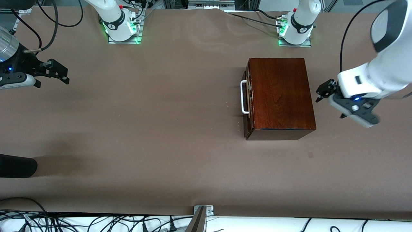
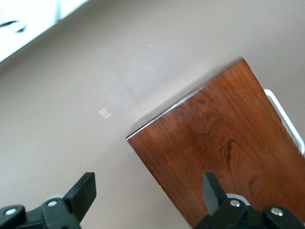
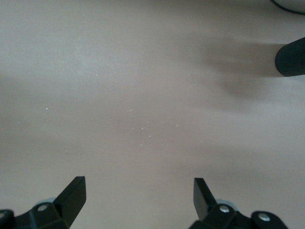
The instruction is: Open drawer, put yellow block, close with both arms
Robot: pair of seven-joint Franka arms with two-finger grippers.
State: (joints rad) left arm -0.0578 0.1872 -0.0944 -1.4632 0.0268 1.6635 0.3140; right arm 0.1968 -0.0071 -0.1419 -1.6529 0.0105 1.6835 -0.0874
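Observation:
The dark mahogany box (image 1: 280, 96) stands toward the left arm's end of the table. Its drawer (image 1: 248, 100) is pushed in, with the white bar handle (image 1: 243, 97) facing the right arm's end. The yellow block is out of view. My left gripper (image 1: 323, 91) is open and empty, in the air beside the box's end away from the handle. In the left wrist view its fingers (image 2: 84, 191) straddle the box's edge (image 2: 224, 148). My right gripper (image 1: 58, 71) is open and empty over bare table at the right arm's end; its fingers (image 3: 74, 193) show only mat.
The brown mat (image 1: 145, 129) covers the table. A black rounded object (image 1: 16, 166) pokes in at the table's edge by the right arm's end, also in the right wrist view (image 3: 291, 58). Cables (image 1: 96, 222) lie along the edge nearest the front camera.

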